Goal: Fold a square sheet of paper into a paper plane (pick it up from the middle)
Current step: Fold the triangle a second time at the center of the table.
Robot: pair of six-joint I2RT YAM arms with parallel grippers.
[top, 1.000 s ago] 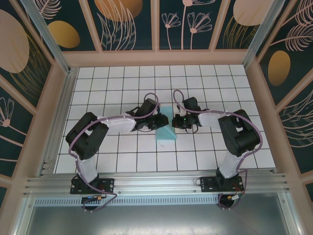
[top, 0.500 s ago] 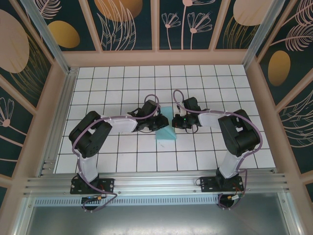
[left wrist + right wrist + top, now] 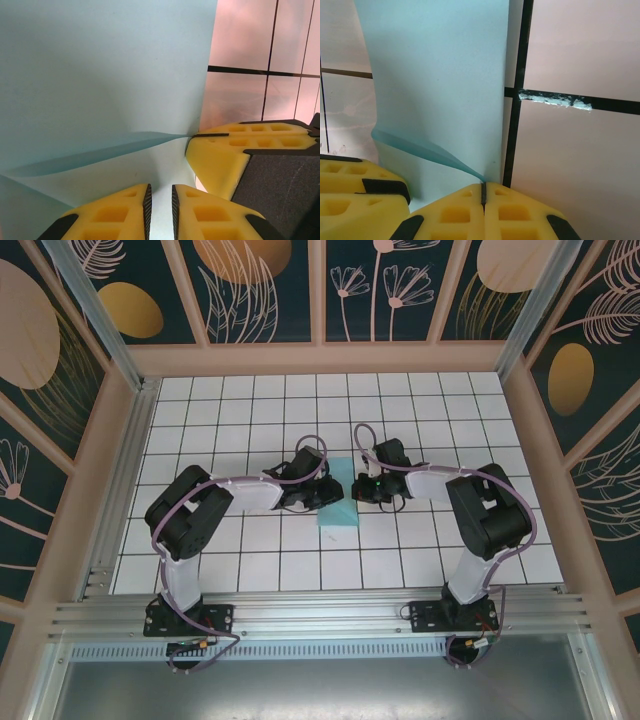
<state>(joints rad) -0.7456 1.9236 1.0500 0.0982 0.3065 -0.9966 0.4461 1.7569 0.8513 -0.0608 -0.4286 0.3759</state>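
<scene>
At centre, paper [image 3: 340, 515] lengthwise near-to-far

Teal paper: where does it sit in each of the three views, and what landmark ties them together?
Top external: paper just below the picture's centre.
Left wrist: paper across the left and upper part, with a raised fold running right.
Right wrist: paper as a tall strip from the top, left of centre, down to bottom centre.
Shared landmark: right gripper, shut on the paper's edge.

A lab test cell — aluminium rails [image 3: 320, 612], white gridded tabletop [image 3: 250, 410], leaf-printed wall panels [image 3: 262, 300] all round.
</scene>
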